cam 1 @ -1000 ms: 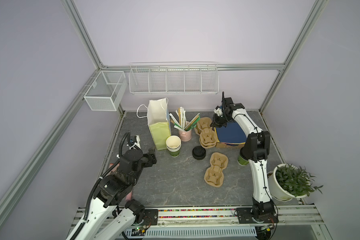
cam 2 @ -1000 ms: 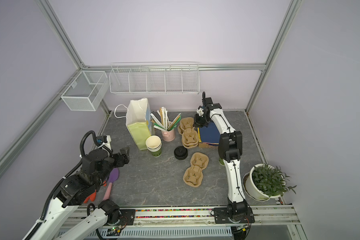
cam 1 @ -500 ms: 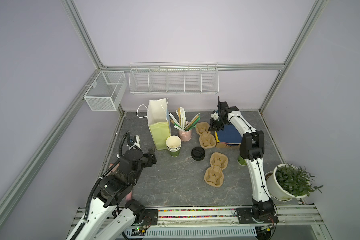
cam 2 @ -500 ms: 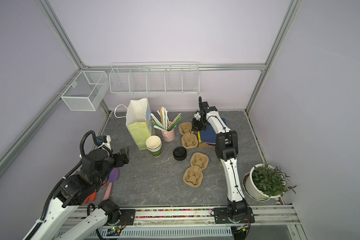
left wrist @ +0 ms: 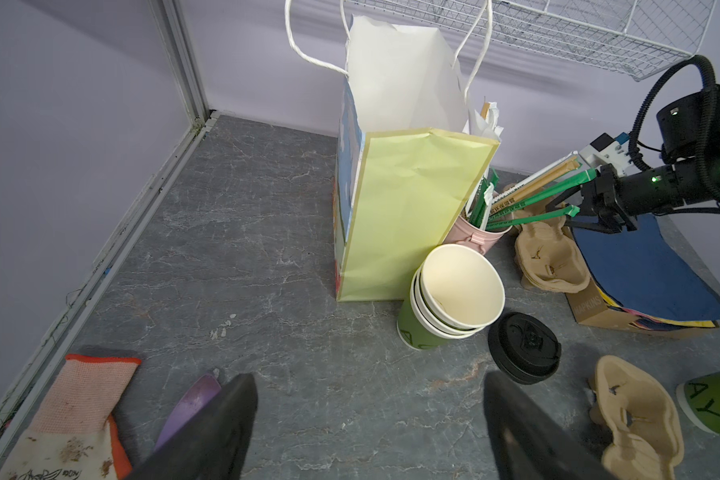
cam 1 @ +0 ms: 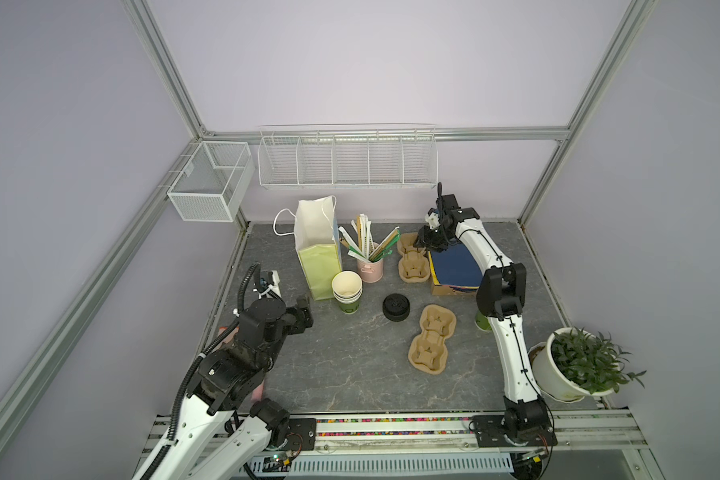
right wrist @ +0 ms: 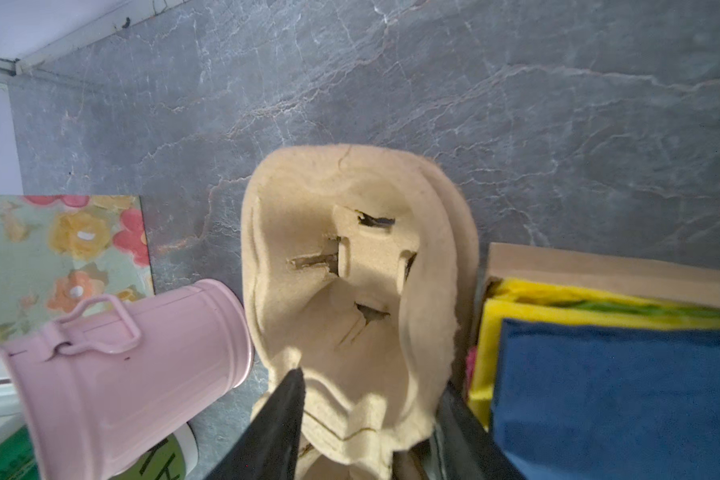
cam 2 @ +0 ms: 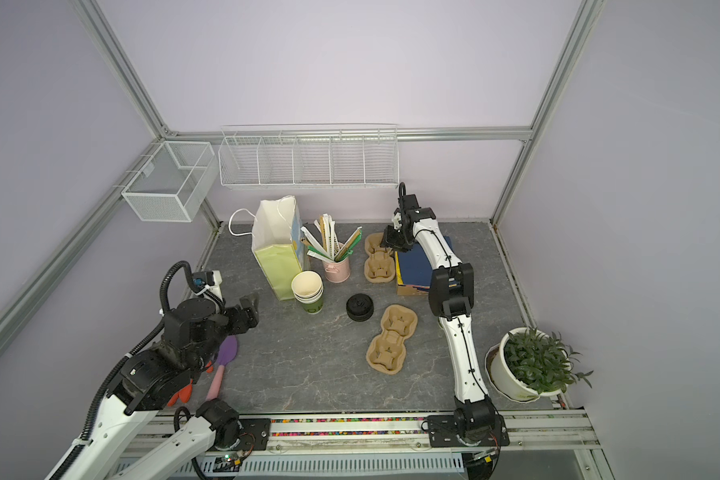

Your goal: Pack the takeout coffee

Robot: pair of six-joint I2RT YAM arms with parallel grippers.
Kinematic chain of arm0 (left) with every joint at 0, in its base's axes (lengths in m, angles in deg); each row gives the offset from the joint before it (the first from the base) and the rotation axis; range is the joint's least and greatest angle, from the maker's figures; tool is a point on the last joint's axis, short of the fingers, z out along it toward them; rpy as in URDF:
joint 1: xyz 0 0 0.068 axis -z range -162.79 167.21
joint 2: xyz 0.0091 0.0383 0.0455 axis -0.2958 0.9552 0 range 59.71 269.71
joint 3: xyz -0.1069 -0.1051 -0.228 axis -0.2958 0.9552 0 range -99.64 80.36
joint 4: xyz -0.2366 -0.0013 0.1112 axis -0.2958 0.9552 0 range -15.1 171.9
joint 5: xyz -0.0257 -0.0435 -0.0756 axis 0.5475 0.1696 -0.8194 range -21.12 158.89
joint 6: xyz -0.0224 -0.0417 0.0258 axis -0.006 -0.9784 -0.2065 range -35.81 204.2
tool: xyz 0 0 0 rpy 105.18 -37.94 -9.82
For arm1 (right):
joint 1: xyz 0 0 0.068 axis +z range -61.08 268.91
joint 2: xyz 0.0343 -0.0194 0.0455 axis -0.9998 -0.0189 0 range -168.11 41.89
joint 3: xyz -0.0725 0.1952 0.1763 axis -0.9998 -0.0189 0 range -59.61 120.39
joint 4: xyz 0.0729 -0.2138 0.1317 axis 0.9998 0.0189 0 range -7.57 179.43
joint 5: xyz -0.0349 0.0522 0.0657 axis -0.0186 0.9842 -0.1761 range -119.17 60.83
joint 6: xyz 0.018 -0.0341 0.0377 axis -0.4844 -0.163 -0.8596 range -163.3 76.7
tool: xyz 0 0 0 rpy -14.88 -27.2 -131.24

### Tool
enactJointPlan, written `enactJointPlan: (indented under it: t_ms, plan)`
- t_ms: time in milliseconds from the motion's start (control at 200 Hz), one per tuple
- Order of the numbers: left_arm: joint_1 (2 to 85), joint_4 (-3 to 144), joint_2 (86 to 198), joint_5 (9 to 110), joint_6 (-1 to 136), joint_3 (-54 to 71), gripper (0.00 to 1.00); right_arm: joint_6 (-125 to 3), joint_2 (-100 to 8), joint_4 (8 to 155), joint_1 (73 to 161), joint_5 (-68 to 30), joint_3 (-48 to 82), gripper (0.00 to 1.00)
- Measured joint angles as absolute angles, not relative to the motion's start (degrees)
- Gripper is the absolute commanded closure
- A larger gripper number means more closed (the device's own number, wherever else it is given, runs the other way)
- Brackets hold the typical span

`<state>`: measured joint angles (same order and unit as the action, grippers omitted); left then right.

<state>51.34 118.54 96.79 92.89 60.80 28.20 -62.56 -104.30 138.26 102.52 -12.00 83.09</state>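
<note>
top views: right gripper [cam 1: 427, 242] is reaching down to the pulp carrier stack [cam 1: 412, 266]; takeout coffee [cam 1: 482, 323] is standing on the table [cam 1: 350, 365], half hidden behind that arm's elbow | left wrist: left gripper [left wrist: 371, 386] is gaping wide, gripping nothing | right wrist: parted jaws are straddling the stack's narrow middle, released

Marbled tabletop [cam 1: 350, 365]: bag [cam 1: 319, 257], cups [cam 1: 347, 291], carriers [cam 1: 432, 338]

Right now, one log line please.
left gripper: open, empty | right gripper: open over carrier stack | coffee cup: on table, unpacked
</note>
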Motion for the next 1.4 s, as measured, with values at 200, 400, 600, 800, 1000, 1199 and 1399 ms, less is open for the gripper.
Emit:
enactJointPlan:
  t_ms: [200, 400, 600, 800, 1000, 1199, 1399]
  plan:
    - [51.34, 118.52, 96.76, 92.89, 60.86, 28.2, 0.14, -64.03, -95.21, 138.63, 103.4, -14.64, 80.22, 0.33]
    - [51.34, 118.54, 96.61, 93.09, 60.86, 28.2, 0.14, -65.54, -79.25, 138.07, 107.02, -17.33, 66.24, 0.34]
    - [51.34, 118.56, 95.96, 93.27, 60.84, 28.2, 0.14, -70.67, -64.47, 129.52, 118.04, -18.91, 36.9, 0.38]
    - [51.34, 118.61, 95.04, 93.7, 60.82, 28.2, 0.14, -78.5, -57.44, 120.91, 125.51, -22.18, 17.84, 0.4]
    - [51.34, 119.0, 94.84, 93.97, 60.82, 28.2, 0.14, -85.47, -55.69, 114.85, 131.46, -26.58, 9.95, 0.41]
    - [51.32, 119.0, 94.84, 94.21, 60.82, 28.2, 0.14, -90.06, -59.34, 110.31, 135.13, -28.96, 9.82, 0.43]
    - [51.34, 119.02, 94.84, 94.53, 60.82, 28.2, 0.14, -92.68, -66.75, 107.86, 135.48, -29.81, 10.06, 0.43]
